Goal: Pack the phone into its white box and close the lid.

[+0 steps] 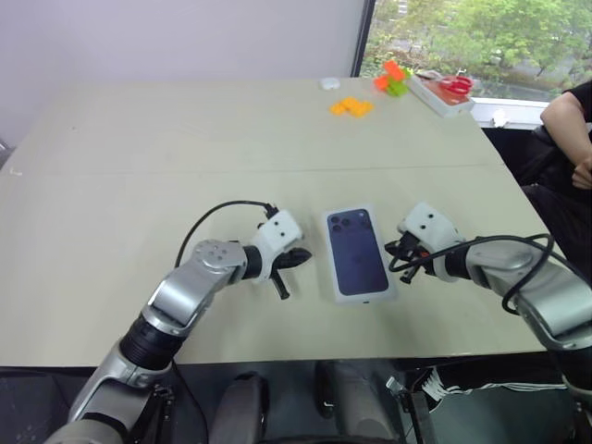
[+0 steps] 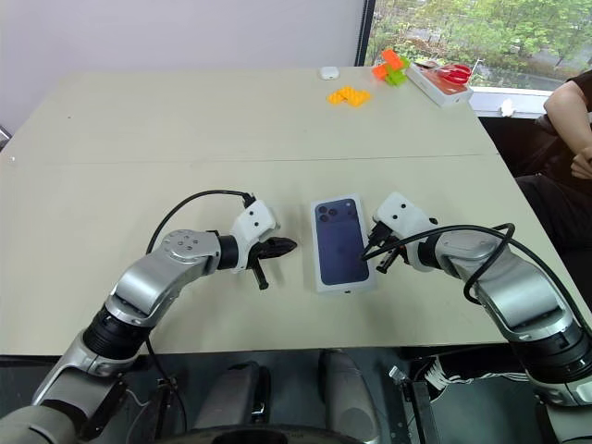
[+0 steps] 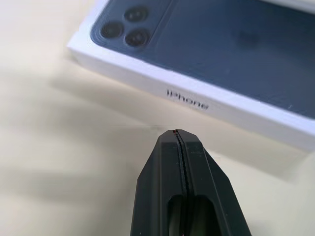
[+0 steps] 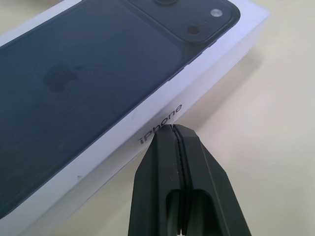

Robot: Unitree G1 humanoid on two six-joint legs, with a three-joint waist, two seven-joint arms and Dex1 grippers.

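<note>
The white box lies closed on the beige table between my two grippers. Its lid covers it, with a dark navy phone picture on top and lettering along the white side. The phone is hidden. My left gripper is shut and empty, with its tip a short way off the box's left long side. Against the right long side, my right gripper is also shut and empty. Its tip is at the lettering; I cannot tell whether it touches.
Orange blocks, an orange and green block, a small white object and a white tray with red scissors lie at the far right of the table. A person's arm shows beyond the right edge.
</note>
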